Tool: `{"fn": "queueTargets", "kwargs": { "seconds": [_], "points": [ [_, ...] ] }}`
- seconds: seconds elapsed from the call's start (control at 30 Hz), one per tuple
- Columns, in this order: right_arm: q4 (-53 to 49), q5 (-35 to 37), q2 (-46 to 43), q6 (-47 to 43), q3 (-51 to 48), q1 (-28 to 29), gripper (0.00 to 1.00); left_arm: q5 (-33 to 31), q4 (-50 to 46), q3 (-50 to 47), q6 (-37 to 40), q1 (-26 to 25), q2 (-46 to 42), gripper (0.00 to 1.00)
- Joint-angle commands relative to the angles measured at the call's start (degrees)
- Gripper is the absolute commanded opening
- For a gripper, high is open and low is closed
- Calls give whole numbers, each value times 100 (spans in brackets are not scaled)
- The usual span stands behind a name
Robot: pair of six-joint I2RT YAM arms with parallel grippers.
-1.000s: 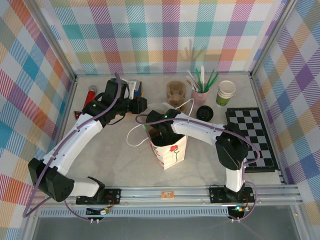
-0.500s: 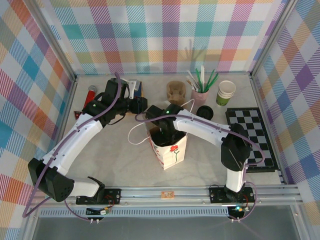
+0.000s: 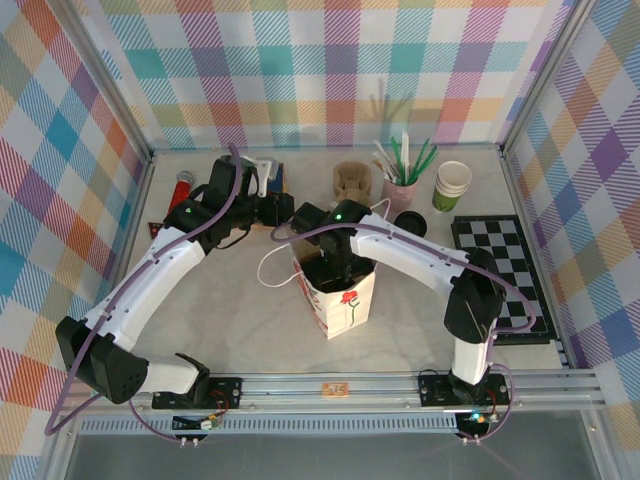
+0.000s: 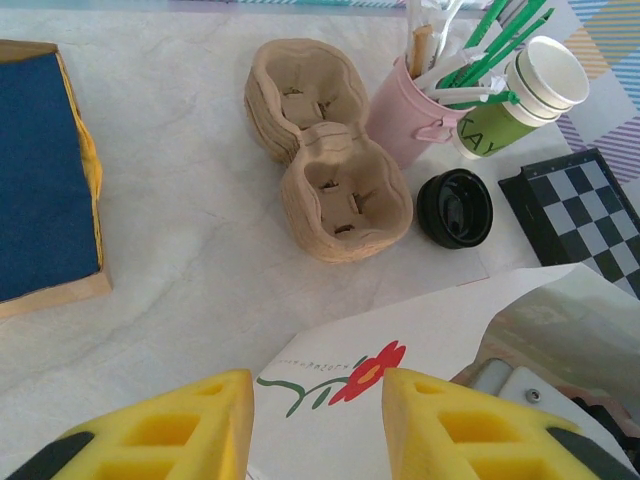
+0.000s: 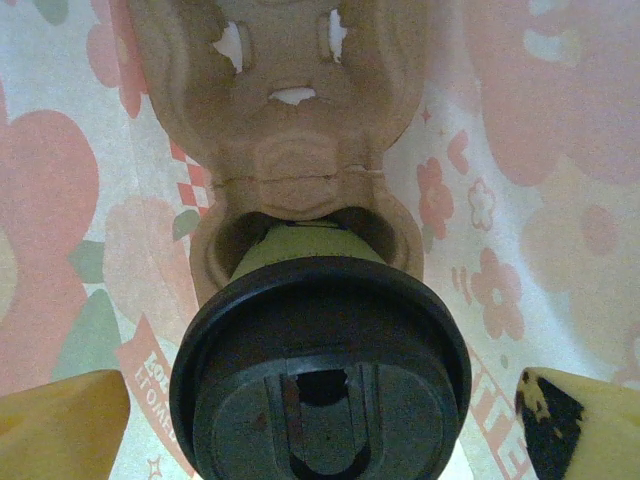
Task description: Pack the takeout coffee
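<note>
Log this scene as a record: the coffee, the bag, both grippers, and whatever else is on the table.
coffee: lid on, seated in a carrier pocket inside the bag
bag: white, upright, top open, mid-table
right gripper: inside the bag, open, fingers on either side of the lid, not touching it
left gripper: open, beside the bag
other items: spare carriers, loose lid, cup stack, pink cup of sticks, chessboard

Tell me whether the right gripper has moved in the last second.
Yes. The right gripper has moved upward against the white paper bag, which stayed put.
</note>
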Motion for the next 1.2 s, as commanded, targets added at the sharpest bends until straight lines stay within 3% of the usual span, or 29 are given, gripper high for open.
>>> {"fn": "queueTargets", "kwargs": {
  "seconds": [0.0,0.6,1.17],
  "points": [
    [-182,110,-260,-86,267,17,99,-19,-17,183,69,-73,-18,39],
    [-731,340,-402,-163,976,81,99,-32,-50,302,69,-73,26,43],
    [-1267,536,-387,-177,1864,244,99,-88,-93,452,34,-76,-94,64]
  ]
}}
